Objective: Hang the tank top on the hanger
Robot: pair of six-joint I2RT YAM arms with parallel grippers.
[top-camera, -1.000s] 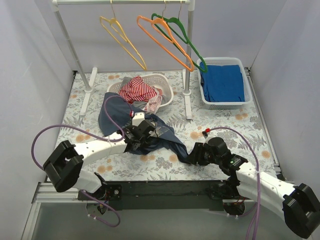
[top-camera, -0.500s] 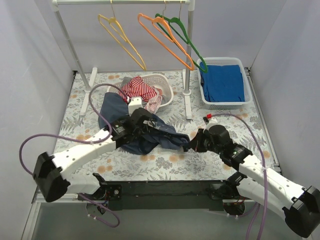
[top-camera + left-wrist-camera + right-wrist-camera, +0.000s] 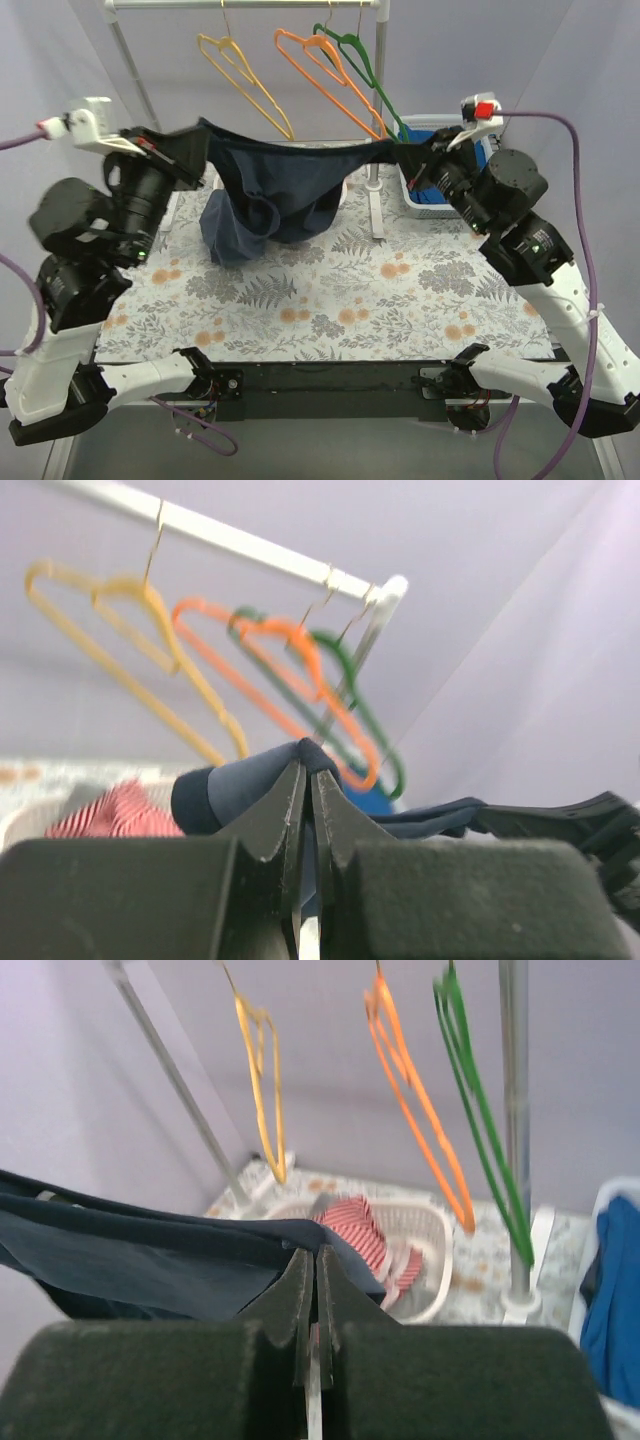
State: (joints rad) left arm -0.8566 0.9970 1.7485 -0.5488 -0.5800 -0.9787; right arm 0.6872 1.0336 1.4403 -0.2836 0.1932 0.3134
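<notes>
The dark navy tank top [image 3: 280, 185] hangs stretched in the air between both grippers, its body sagging down toward the table. My left gripper [image 3: 203, 130] is shut on its left end, and the fabric [image 3: 240, 780] bulges over the fingertips in the left wrist view. My right gripper [image 3: 400, 152] is shut on its right end, and the fabric [image 3: 150, 1255] spreads left of the jaws in the right wrist view. The yellow hanger [image 3: 243, 78] hangs on the rail at the back, just above and behind the stretched top. It also shows in the left wrist view [image 3: 130, 655] and the right wrist view [image 3: 258, 1070].
An orange hanger [image 3: 330, 80] and a green hanger [image 3: 362, 70] hang right of the yellow one on the white rack rail [image 3: 250, 4]. A white basket [image 3: 345, 185] with a red-and-white striped garment [image 3: 360, 1225] sits behind the top. A white bin [image 3: 412, 200] with blue cloth stands at the back right.
Both arms have risen from low over the table to high up. They have lifted the tank top off the table and pulled it taut between them below the hangers.
</notes>
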